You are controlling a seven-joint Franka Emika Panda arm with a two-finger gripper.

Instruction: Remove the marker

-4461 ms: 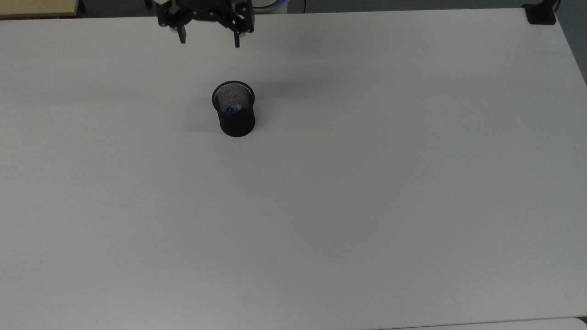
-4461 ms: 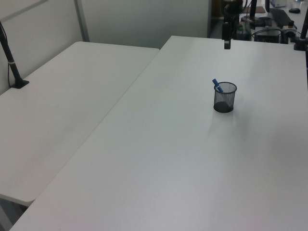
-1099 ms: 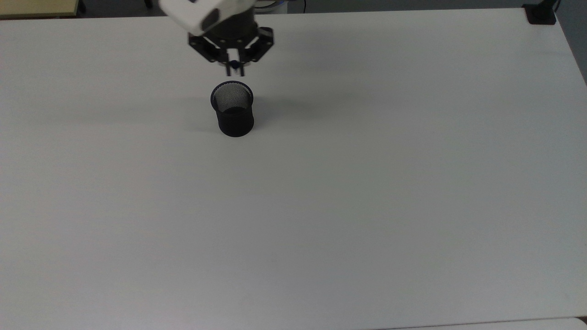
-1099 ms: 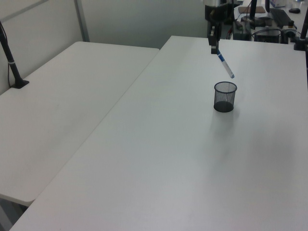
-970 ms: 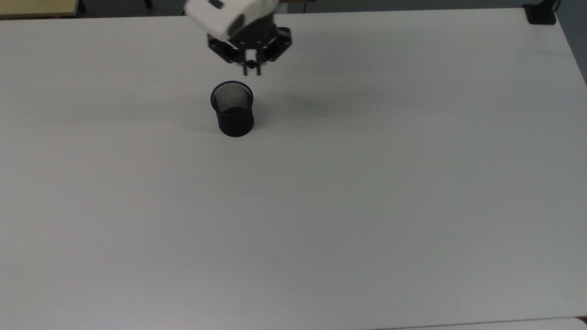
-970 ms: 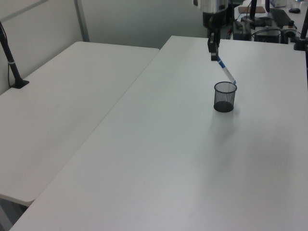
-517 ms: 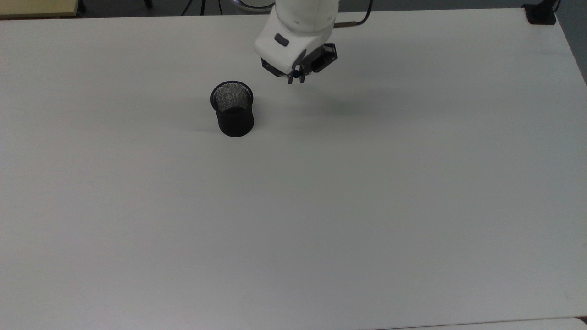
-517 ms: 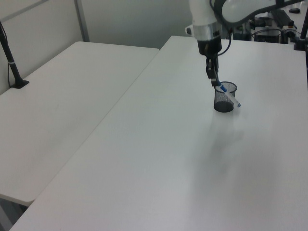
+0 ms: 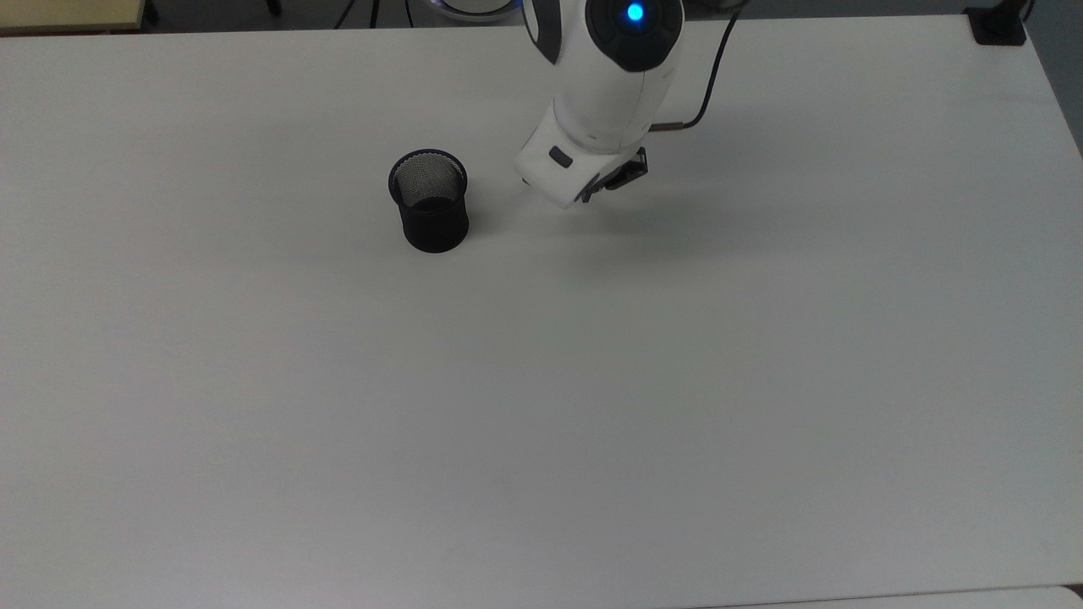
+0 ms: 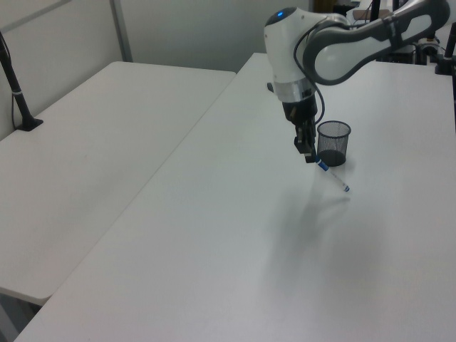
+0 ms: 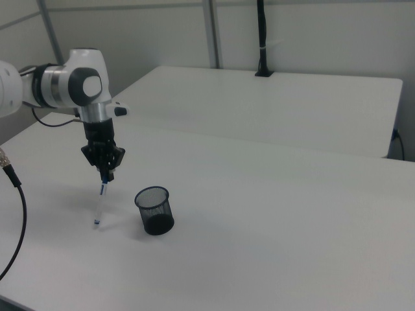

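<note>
Left view: end effector (image 10: 311,155) grips marker (image 10: 333,175) beside mesh cup (image 10: 333,142).

Our gripper (image 10: 309,157) points straight down, fingers closed on the marker's (image 10: 333,174) blue capped end; the barrel hangs slanted below our fingertips. Our white wrist rises directly above.

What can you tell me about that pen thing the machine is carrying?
The marker is slim, with a white barrel, a blue cap and a small blue end tip. The hand grips it by the capped end, so it hangs slanted with its tip just above the white table, beside the black mesh cup, fully outside it.
</note>
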